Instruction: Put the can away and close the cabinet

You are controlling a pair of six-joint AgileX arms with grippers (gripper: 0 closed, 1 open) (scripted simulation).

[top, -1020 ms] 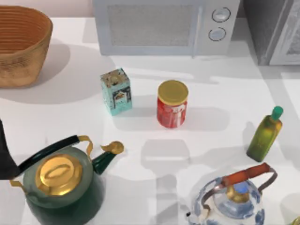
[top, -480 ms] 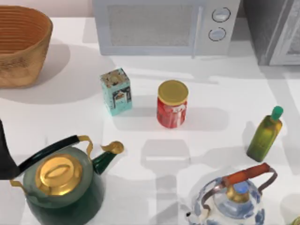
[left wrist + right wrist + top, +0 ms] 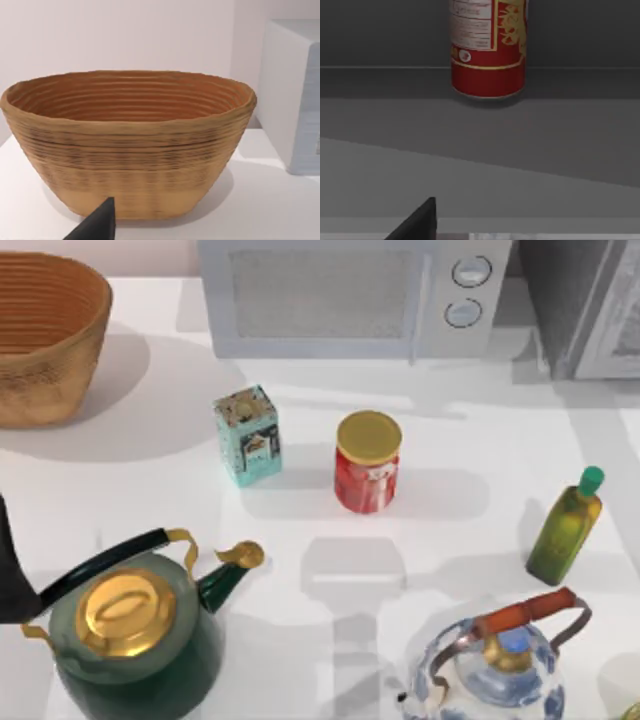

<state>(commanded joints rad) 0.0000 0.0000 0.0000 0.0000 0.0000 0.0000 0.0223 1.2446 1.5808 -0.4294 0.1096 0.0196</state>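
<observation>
In the right wrist view the can [image 3: 488,47], red with yellow print and a white label, stands upright on a grey shelf [image 3: 535,130] inside the dark cabinet. A dark part of my right gripper [image 3: 417,222] lies at that view's edge, well short of the can and not touching it. In the top view the cabinet [image 3: 560,295] stands at the back right, with a speckled dark-grey face and its pale-grey framed door [image 3: 622,330] at the right edge. My left arm [image 3: 8,570] is parked at the table's left edge; its gripper [image 3: 97,225] faces the basket.
A white microwave [image 3: 340,295] stands at the back, a wicker basket [image 3: 45,335] back left. A teal box [image 3: 248,435], a red jar with a gold lid [image 3: 367,462], an oil bottle [image 3: 565,528], a green kettle [image 3: 130,635] and a blue-white kettle [image 3: 500,665] crowd the table.
The shadow on the table by the cabinet at the back right has shifted slightly. Nothing on the table has moved.
</observation>
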